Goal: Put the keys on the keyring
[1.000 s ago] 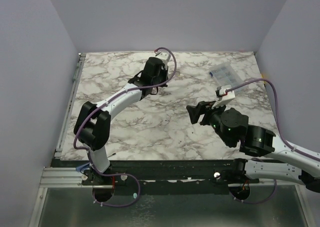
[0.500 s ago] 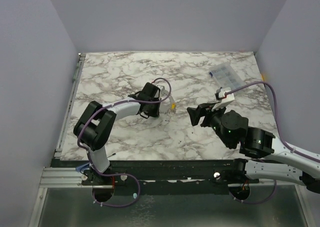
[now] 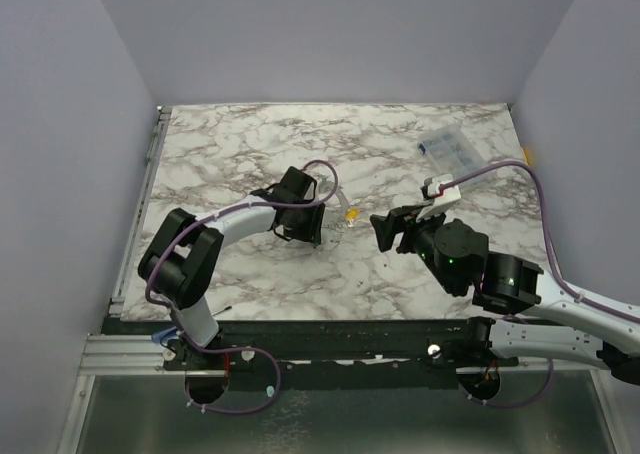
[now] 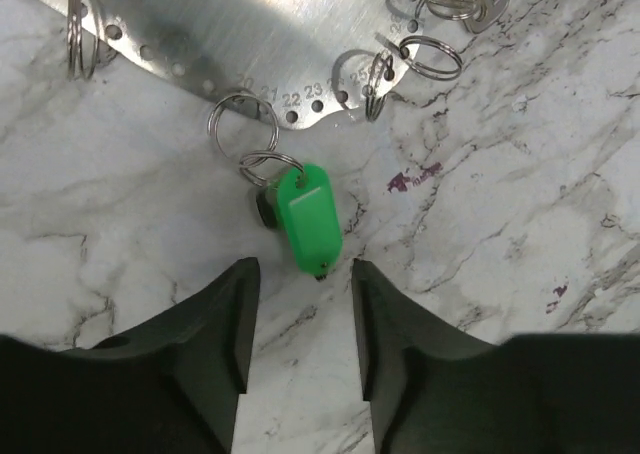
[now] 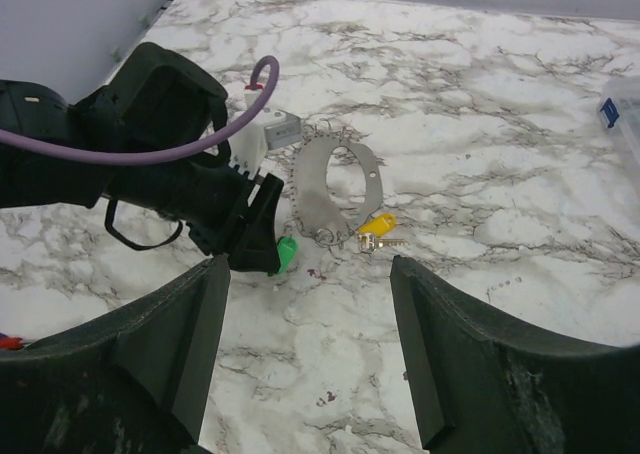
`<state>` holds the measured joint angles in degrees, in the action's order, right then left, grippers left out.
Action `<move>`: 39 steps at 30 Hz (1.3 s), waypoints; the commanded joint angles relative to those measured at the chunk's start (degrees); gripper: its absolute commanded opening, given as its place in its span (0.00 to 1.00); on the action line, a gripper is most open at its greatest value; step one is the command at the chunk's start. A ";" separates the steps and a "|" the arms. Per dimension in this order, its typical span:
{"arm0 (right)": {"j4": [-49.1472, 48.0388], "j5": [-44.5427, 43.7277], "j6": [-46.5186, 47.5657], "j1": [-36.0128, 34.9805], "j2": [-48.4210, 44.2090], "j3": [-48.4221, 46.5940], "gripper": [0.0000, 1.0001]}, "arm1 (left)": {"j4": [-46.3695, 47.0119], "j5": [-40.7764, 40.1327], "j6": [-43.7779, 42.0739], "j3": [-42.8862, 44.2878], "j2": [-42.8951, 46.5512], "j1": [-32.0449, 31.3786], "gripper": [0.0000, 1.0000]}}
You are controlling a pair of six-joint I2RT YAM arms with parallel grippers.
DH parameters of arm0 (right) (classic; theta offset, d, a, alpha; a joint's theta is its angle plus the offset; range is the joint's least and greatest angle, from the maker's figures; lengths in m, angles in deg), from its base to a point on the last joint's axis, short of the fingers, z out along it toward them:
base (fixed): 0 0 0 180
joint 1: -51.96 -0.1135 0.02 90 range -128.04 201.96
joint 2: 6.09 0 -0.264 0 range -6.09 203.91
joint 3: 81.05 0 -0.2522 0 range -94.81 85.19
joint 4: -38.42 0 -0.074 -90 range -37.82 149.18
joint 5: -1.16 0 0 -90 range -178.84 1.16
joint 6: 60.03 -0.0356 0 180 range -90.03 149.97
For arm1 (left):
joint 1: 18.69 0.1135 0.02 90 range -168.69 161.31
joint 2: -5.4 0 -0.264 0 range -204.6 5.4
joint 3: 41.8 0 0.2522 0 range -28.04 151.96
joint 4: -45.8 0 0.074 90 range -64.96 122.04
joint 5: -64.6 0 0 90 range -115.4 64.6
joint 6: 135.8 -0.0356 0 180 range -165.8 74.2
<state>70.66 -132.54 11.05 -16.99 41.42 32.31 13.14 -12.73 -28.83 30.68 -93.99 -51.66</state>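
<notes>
Keyring (image 5: 340, 189) is a flat grey metal loop plate with numbered holes along the edge and small split rings (image 4: 243, 124) hooked through them. It lies flat on the marble table (image 3: 230, 144), mid-table between the two grippers. Green key (image 4: 305, 219) hangs off two linked split rings near hole 20 and lies on the marble just outside the plate edge. Yellow key (image 5: 375, 224) sits on the plate's opposite side, also on a ring, with a small metal key beside it. We see the left gripper (image 4: 300, 294) low over the green key. Its jaws are apart, the tag's lower tip sits level with them in the gap, and there is clearance on both sides, so it grips nothing. Right gripper (image 5: 308, 274) is spread wide and holds nothing; it faces the keyring from the right, near but apart. A clear plastic box (image 3: 450, 152) lies back right. Compared with 1 s ago, the left gripper has come from the back of the table forward to the keyring. Compared with 0.5 s ago, it is nearly in the same spot, with the elbow a bit lower-left. The right gripper has barely moved. We can't make out the keyring in the 1 s frame.
</notes>
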 commanded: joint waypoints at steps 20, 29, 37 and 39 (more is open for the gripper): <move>-6.93 -9.26 -3.12 -0.31 2.58 1.22 1.00 | 19.70 -32.68 -4.20 -21.93 53.45 0.89 0.99; -10.61 -13.76 -9.50 -0.32 9.41 1.28 1.00 | 19.65 -43.66 -8.94 -26.23 61.17 0.93 0.99; -11.24 -1.68 -8.71 -0.37 12.08 0.79 1.00 | 17.20 -40.73 -7.30 -25.35 60.43 1.00 0.98; -14.67 2.21 -7.02 -0.35 11.19 2.39 1.00 | 17.15 -40.11 -7.04 -25.27 60.21 0.98 0.98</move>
<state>61.55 -138.05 3.10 -16.99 53.87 33.31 31.67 -53.12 -36.61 5.11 -33.45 -50.94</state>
